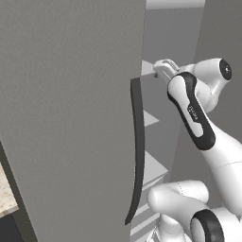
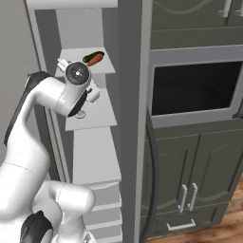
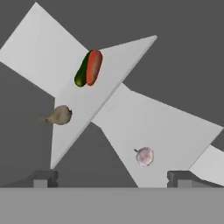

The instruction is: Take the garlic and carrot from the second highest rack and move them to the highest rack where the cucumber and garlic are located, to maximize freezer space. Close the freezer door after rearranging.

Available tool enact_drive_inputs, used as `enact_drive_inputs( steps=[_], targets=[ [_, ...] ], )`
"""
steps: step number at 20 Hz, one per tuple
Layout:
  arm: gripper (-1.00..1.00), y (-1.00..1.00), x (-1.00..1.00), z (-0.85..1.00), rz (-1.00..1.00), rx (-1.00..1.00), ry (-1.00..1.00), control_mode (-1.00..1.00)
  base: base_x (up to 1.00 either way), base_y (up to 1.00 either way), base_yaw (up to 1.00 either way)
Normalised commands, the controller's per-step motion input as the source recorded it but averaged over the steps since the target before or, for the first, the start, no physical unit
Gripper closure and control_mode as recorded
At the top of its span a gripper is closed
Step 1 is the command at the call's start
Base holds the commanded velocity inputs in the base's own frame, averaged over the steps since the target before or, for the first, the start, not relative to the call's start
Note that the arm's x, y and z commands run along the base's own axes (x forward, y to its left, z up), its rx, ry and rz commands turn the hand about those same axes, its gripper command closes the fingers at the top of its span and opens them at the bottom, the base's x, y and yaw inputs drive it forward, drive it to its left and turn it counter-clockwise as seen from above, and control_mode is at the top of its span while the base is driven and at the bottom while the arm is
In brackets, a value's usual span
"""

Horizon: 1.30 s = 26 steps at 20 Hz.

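Carrot point(image 3: 93, 66) lay touching the cucumber point(image 3: 82, 72) on the highest rack point(image 3: 109, 65), with one garlic point(image 3: 60, 115) near that rack's left edge. A second garlic point(image 3: 144, 156) sat on the second highest rack point(image 3: 166, 131). The claw point(image 3: 113, 177) hung spread apart, empty.

I am looking into a rendered home kitchen. A tall matte grey freezer point(image 2: 130, 118) is standing open beside me, its plain grey door point(image 1: 71, 118) with a long dark curved handle point(image 1: 137, 151) swinging wide, pale grey shelves point(image 2: 95, 118) showing inside with vegetables lying on them. Right of it, dark grey panelled cabinets point(image 2: 199, 171) with slim metal pulls point(image 2: 188, 197) are framing a built-in oven niche point(image 2: 194, 92), and warm wooden flooring point(image 2: 228, 228) is running underneath.
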Motion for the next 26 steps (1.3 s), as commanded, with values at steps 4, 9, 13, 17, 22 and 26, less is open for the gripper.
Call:
enact_drive_inputs(
  steps=[4,9,13,17,22,26],
  targets=[
    [-1.00,0.06,-0.35,-0.30,0.00,0.09,0.03,-1.00,0.00,0.00,0.00],
    [-1.00,0.12,-0.11,-0.33,0.00,0.07,0.13,-1.00,0.00,0.00,0.00],
    [-1.00,0.20,0.00,-0.40,0.00,0.00,0.30,-1.00,0.00,0.00,0.00],
    [-1.00,0.04,0.01,-0.39,0.00,0.13,0.22,-1.00,0.00,0.00,0.00],
    [-1.00,0.00,0.16,-0.38,0.00,0.31,0.08,-1.00,0.00,0.00,0.00],
    [-1.00,0.07,0.41,-0.23,0.00,0.20,0.17,-1.00,0.00,0.00,0.00]
  ],
)
